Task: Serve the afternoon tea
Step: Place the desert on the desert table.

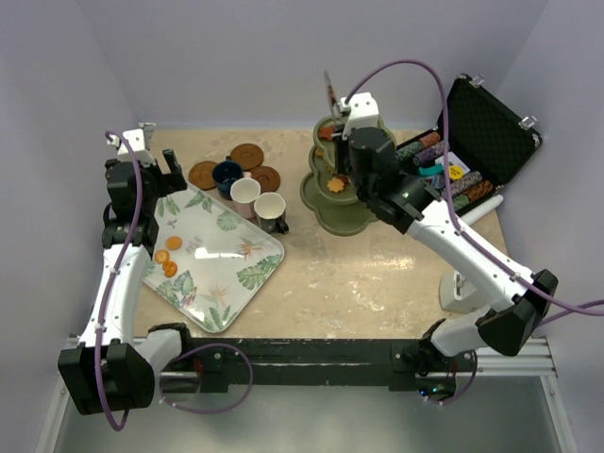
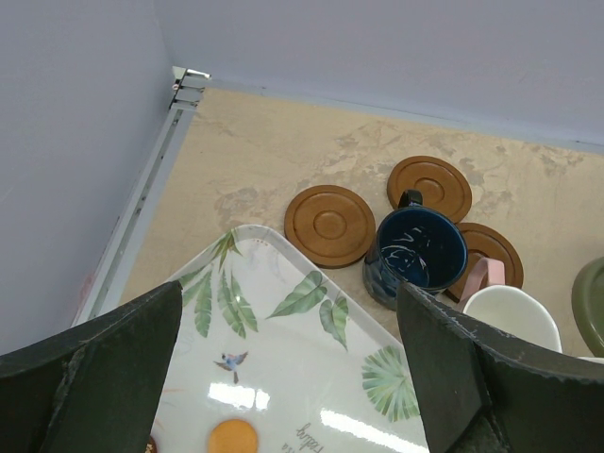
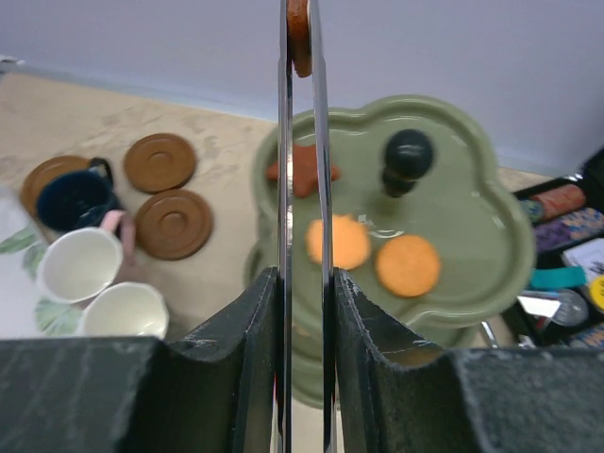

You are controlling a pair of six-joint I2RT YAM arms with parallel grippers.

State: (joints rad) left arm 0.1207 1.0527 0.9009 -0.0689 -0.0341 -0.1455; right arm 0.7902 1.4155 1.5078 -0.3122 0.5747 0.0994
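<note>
One table (image 1: 377, 274): beige, stone-look top across the middle of the overhead view.
Case (image 1: 491, 132): black, lid open, at the upper right; rows of coloured chips inside.
Tray (image 1: 203, 288): white with green leaves, lying at a slant in the lower left.
Stand (image 1: 344, 219): olive-green, three tiers, upper centre, just left of the case; a dark knob tops it.
Left gripper (image 2: 288, 311): jaws spread wide, holding nothing, hovering over the tray's far left corner.
Right gripper (image 3: 304, 278): clamped on the tongs, over the stand.
Tongs (image 3: 283, 142): two thin metal blades running up the wrist view, tips pinching a brown biscuit (image 3: 299, 33) at the top of that frame, past the top tier's far rim.
Cups: navy cup (image 1: 226, 175), pinkish-white cup (image 1: 245, 192) and cream cup (image 1: 270, 209) in a slanting row, upright, between tray and stand.
Saucers: three brown saucers (image 1: 247, 156) on the table at the upper left, clustered round the navy cup.
Top tier: a star biscuit (image 3: 300, 175) and two round biscuits (image 3: 408, 264), orange, lying flat.
Tray's left edge: three orange biscuits (image 1: 162, 257), close together.
</note>
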